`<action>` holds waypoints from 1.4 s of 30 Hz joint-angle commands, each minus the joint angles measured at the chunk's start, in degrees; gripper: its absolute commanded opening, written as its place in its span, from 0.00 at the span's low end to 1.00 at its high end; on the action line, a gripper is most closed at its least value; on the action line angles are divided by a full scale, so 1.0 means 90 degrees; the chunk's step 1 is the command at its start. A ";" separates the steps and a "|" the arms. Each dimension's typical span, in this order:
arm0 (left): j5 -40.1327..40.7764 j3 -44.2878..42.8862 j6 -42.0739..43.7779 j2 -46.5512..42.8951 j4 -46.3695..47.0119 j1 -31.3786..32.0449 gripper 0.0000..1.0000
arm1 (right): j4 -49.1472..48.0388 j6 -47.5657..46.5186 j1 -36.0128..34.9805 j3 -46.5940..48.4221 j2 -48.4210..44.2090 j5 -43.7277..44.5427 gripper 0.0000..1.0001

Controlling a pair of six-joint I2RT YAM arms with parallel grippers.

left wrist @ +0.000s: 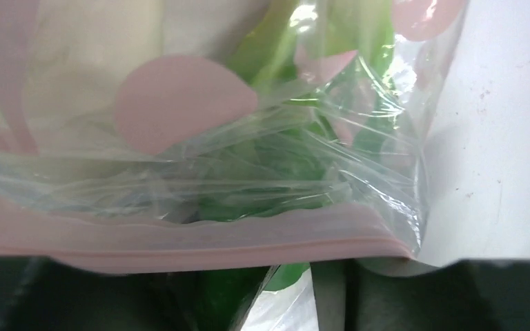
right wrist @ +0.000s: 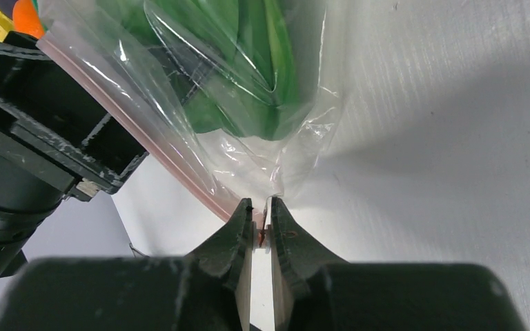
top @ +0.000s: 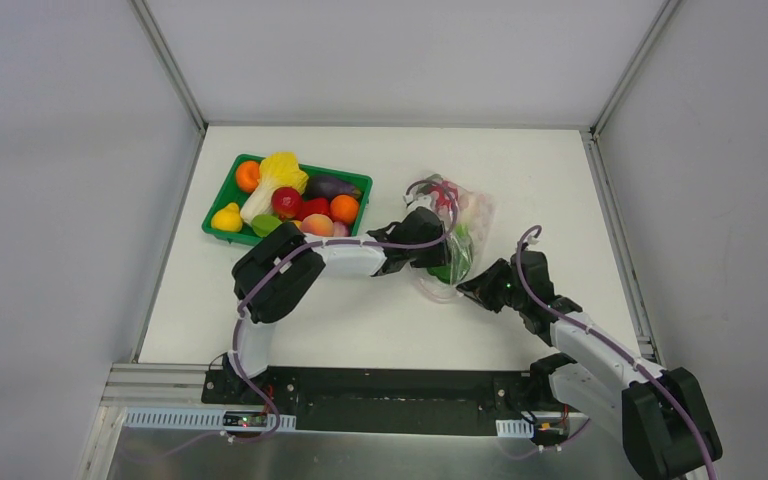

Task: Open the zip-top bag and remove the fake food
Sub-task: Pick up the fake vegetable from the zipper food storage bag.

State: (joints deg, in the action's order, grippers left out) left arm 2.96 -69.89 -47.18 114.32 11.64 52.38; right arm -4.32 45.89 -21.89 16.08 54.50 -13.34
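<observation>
1. Two arms reach toward the middle of the white surface [top: 360,320], meeting at the zip-top bag [top: 468,215], which lies right of centre.
2. Right gripper [right wrist: 261,221]: the jaws are pressed together on a corner of the zip-top bag [right wrist: 200,89], pinching the end of the pink zip strip [right wrist: 145,131].
3. Left gripper [top: 440,258]: it sits at the bag's near left edge. In the left wrist view the pink zip strip [left wrist: 214,238] runs straight across, just above the dark fingers. The jaws are still partly spread, not yet gripping the strip.
4. Bag contents: green leaves [right wrist: 248,76] lie inside, close to the zip strip, and show through the clear film [left wrist: 276,158]. A red item [top: 447,192] and a pale item [top: 475,210] sit farther back in the bag; their shape is unclear.
5. Green tray [top: 360,180]: it stands at the far left of the surface, a short way from the bag. It holds an orange [top: 248,176], a yellow pear [top: 226,218], a red apple [top: 286,201], a peach [top: 317,225], a napa cabbage [top: 278,180] and an eggplant [top: 328,185].
</observation>
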 commanded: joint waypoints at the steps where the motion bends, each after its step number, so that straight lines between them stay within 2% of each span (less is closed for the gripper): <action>1: -0.0212 0.0165 -0.0038 -0.0052 -0.0121 -0.0061 0.35 | -0.0039 -0.0080 -0.0034 0.0088 0.0020 0.0034 0.02; 4: -0.0210 0.0199 -0.0031 -0.0369 -0.0158 -0.0074 0.12 | 0.0052 -0.0079 -0.0034 0.0057 -0.0024 0.0143 0.02; 7: -0.0222 0.0169 -0.0074 -0.0646 -0.0222 -0.0080 0.01 | 0.0243 -0.0093 -0.0029 0.0017 -0.0139 0.0322 0.02; 18: -0.0318 -0.0259 -0.0574 -0.1450 -0.1388 -0.0210 0.00 | 0.0926 -0.0034 -0.0036 -0.0090 -0.0840 0.1166 0.02; 25: -0.1389 -0.0738 -0.0878 -0.1394 -0.2145 -0.0366 0.00 | 0.1063 0.0047 -0.0031 -0.0189 -0.0941 0.1376 0.01; 29: -0.1840 -0.1132 -0.0417 -0.1346 -0.3036 -0.0364 0.00 | 0.1074 0.0120 -0.0033 -0.0182 -0.1060 0.1443 0.01; 37: -0.2225 -0.1628 0.1096 -0.1518 -0.5115 -0.0345 0.00 | 0.1298 0.0190 -0.0034 0.0105 -0.1140 0.1896 0.01; 42: -0.2919 -0.1841 0.1672 -0.1830 -0.5800 -0.0251 0.00 | 0.1442 0.0258 -0.0032 0.0288 -0.1059 0.2042 0.01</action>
State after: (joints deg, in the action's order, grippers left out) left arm -16.16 -83.00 -39.20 103.39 -31.53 49.78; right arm 6.92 47.37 -21.91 15.31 44.88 2.07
